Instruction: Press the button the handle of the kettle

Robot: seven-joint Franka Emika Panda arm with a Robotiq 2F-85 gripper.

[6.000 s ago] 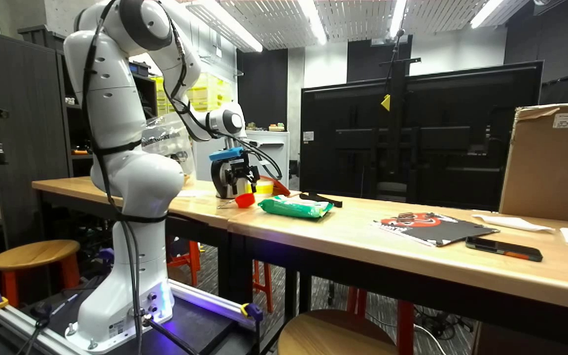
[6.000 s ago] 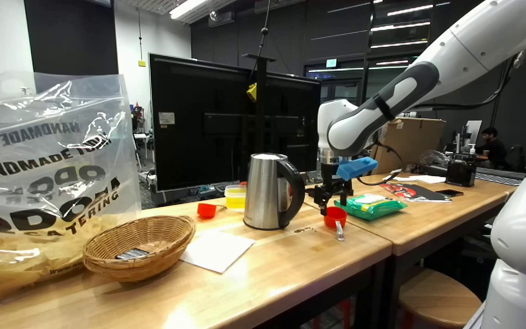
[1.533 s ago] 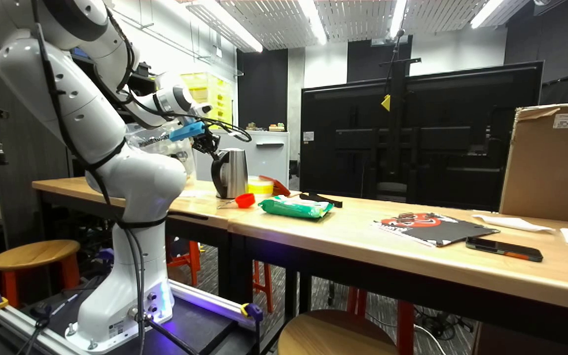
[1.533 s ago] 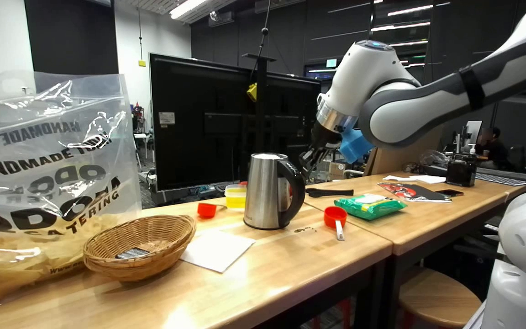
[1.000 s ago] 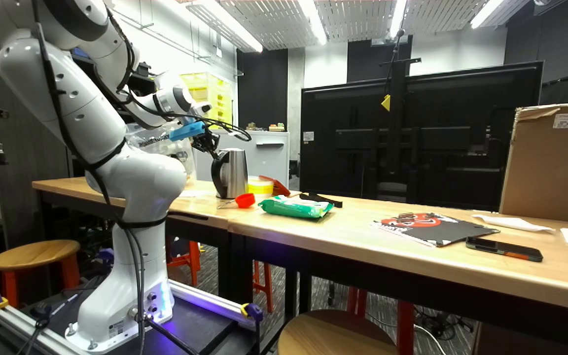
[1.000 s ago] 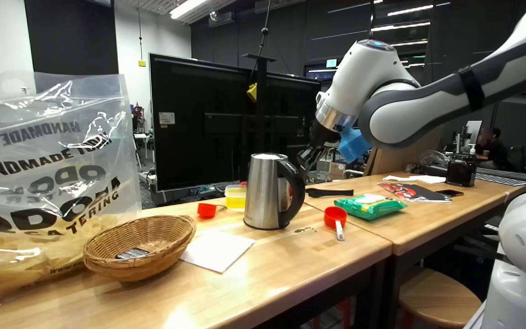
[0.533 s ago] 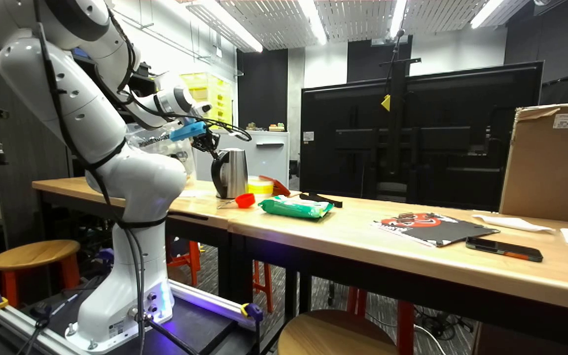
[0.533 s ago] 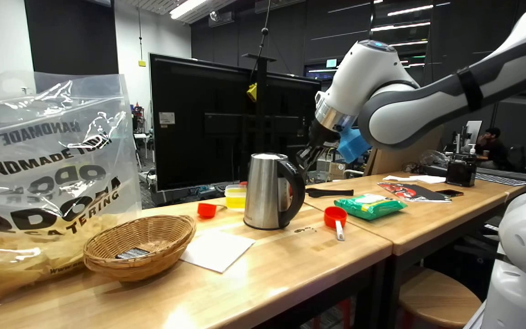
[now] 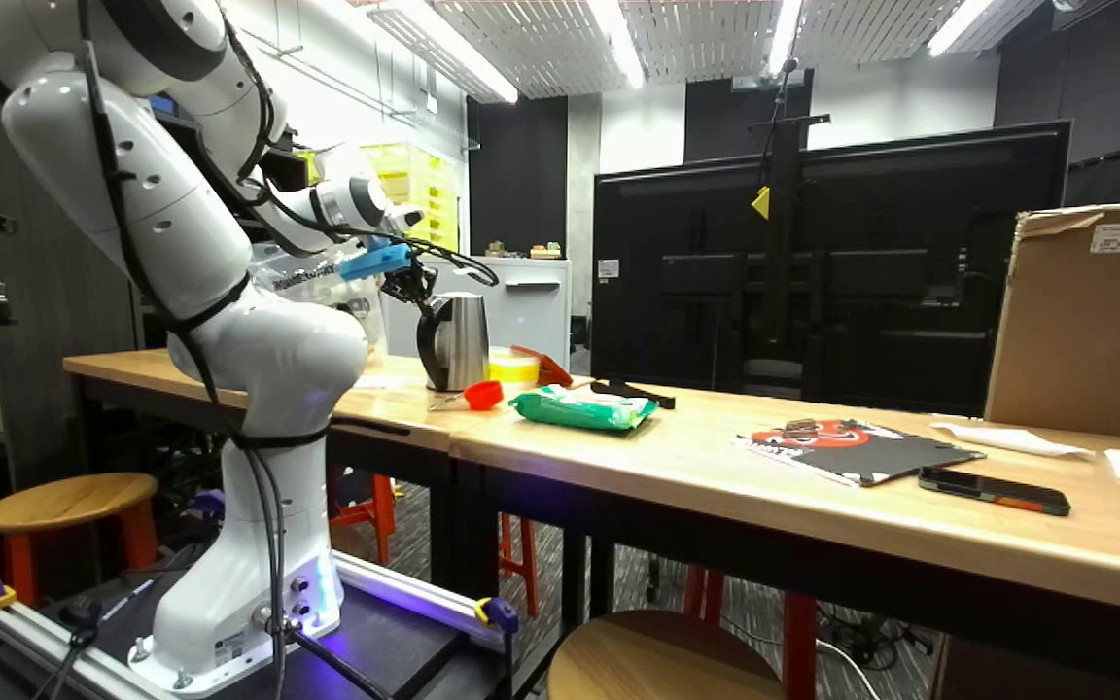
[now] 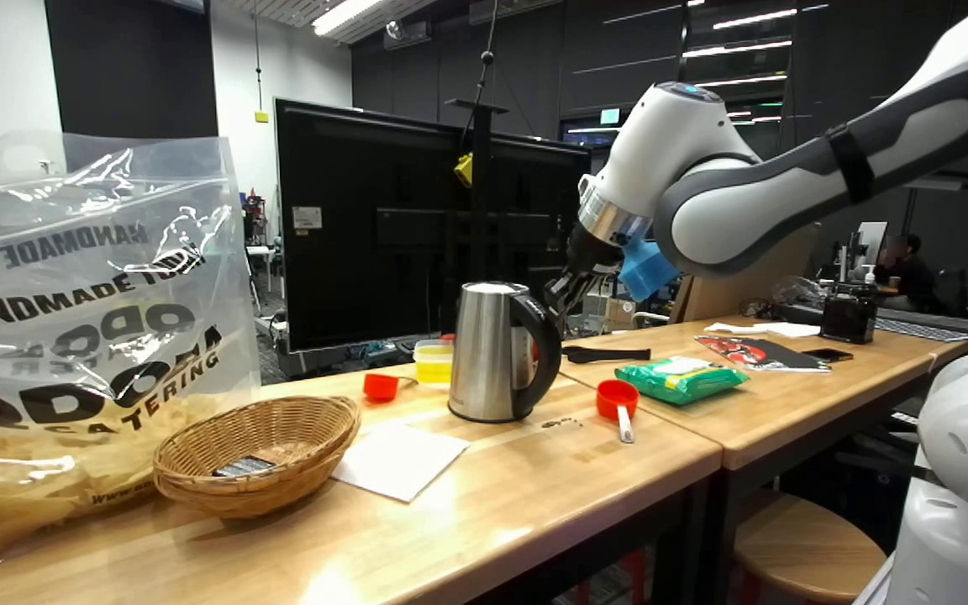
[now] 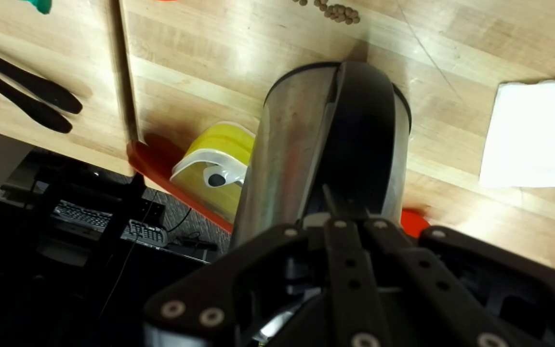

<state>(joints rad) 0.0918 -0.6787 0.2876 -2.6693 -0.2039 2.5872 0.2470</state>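
The kettle (image 10: pixel 484 361) is a silver steel vessel standing upright on the table, with a black handle (image 10: pixel 544 357) on one side. In the wrist view the handle (image 11: pixel 364 140) runs up beneath the fingers. My gripper (image 10: pixel 558 313) slants down at the handle's upper end, its fingers drawn together with nothing between them. Seen from an exterior view, the gripper (image 9: pixel 423 305) reaches the top of the handle. Whether the fingertips touch it I cannot tell. The button cannot be made out; dark fingers (image 11: pixel 342 241) cover the handle's top in the wrist view.
A yellow tub (image 11: pixel 229 144) with a red lid (image 11: pixel 181 193) stands close to the kettle. Red scoops (image 10: pixel 618 397), a green packet (image 10: pixel 681 380) and black tongs (image 11: pixel 27 91) lie around. A wicker basket (image 10: pixel 257 454) and a white sheet (image 10: pixel 404 460) are nearby.
Six seconds ago the gripper pointed straight down beside the kettle with fingers apart. Now it is tilted, shut and at the handle's top. Over the last half second the arm has shifted slightly; the kettle stays put.
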